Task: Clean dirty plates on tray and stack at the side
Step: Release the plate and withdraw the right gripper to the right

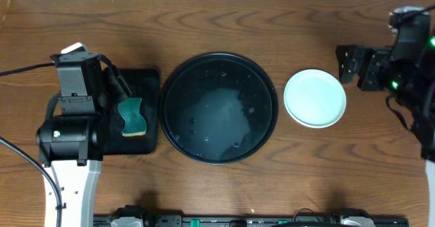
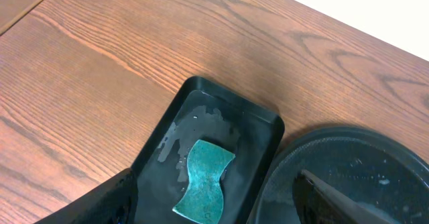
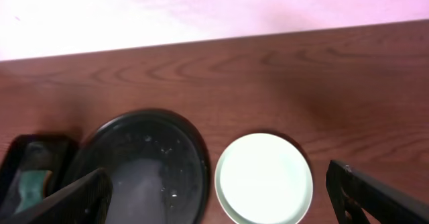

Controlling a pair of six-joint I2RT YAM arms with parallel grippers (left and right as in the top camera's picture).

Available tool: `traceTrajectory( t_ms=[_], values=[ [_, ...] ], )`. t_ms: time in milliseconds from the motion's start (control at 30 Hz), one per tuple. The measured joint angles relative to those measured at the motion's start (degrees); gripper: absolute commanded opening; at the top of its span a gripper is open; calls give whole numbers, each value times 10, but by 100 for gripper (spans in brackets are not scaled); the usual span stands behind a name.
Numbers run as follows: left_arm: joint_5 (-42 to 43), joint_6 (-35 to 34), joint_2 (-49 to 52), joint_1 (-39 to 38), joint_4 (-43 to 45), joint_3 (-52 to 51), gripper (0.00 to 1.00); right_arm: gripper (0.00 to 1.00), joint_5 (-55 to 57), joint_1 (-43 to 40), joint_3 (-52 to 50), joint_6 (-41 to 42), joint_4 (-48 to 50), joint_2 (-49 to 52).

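Observation:
The large round black tray (image 1: 219, 109) lies mid-table, wet, with droplets and a cloudy film; no plate is on it. It also shows in the left wrist view (image 2: 362, 177) and the right wrist view (image 3: 144, 167). To its right, on the wood, a pale mint-blue plate (image 1: 315, 98) (image 3: 263, 178) tops a stack. What lies under it is mostly hidden, and no yellow plate shows. My left gripper (image 1: 122, 84) (image 2: 216, 180) is open and empty above the sponge. My right gripper (image 1: 345, 64) (image 3: 218, 172) is open and empty, up and to the right of the stack.
A small rectangular black tray (image 1: 146, 84) (image 2: 261, 127) (image 3: 17, 153) sits left of the round tray, wet, with a green sponge (image 1: 132, 116) (image 2: 204, 180) (image 3: 30, 184) in it. The table's far edge and a pale wall show beyond.

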Motion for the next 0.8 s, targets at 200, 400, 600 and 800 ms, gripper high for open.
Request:
traceTrajectory(
  t_ms=[200,400,600,800],
  values=[
    [0,0,0,0,0,0,75,99,-13,0,0,11,-15,-21],
    [0,0,1,0,0,0,75,99,6,0,0,3,-25,-24],
    [0,0,1,0,0,0,75,99,22,11,-2,-6,-9,-24],
    [0,0,1,0,0,0,75,99,34,25,-93,-63,122,-54]
  ],
)
